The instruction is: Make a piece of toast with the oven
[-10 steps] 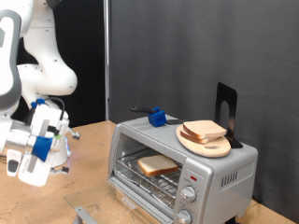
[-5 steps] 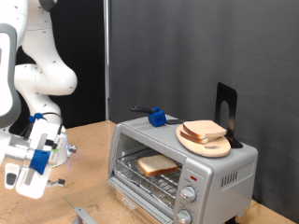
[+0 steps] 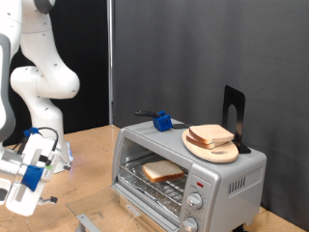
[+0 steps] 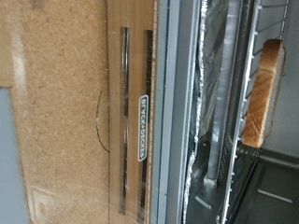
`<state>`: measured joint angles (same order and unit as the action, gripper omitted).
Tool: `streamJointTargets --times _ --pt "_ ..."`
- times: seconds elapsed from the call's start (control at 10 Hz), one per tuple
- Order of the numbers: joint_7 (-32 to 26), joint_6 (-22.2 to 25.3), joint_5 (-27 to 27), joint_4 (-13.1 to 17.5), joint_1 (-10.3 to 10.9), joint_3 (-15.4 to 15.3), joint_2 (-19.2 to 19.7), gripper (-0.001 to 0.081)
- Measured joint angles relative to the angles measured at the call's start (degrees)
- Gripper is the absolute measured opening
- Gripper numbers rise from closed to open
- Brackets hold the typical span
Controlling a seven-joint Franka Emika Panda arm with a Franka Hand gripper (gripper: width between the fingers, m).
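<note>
While the toast [image 3: 162, 171] lies flat on the rack inside the oven [image 3: 189, 181], the gripper [image 3: 29, 188] hangs well off toward the exterior view's left, its opening not discernible.

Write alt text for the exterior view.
A slice of bread lies on the wire rack inside the open toaster oven. More bread slices sit on a wooden plate on top; the gripper hangs low at the view's left.
</note>
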<state>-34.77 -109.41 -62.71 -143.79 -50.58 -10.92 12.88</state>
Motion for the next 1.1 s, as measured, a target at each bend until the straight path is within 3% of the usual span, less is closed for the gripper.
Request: streamJointTargets --times 0.5,1.1 --pt "-2.7 -3.6 -0.9 0.3 0.2 -0.5 3.2 0.0808" --pt "-3.8 -8.2 -5.6 -0.8 2.4 -4.7 5.9 0.0808"
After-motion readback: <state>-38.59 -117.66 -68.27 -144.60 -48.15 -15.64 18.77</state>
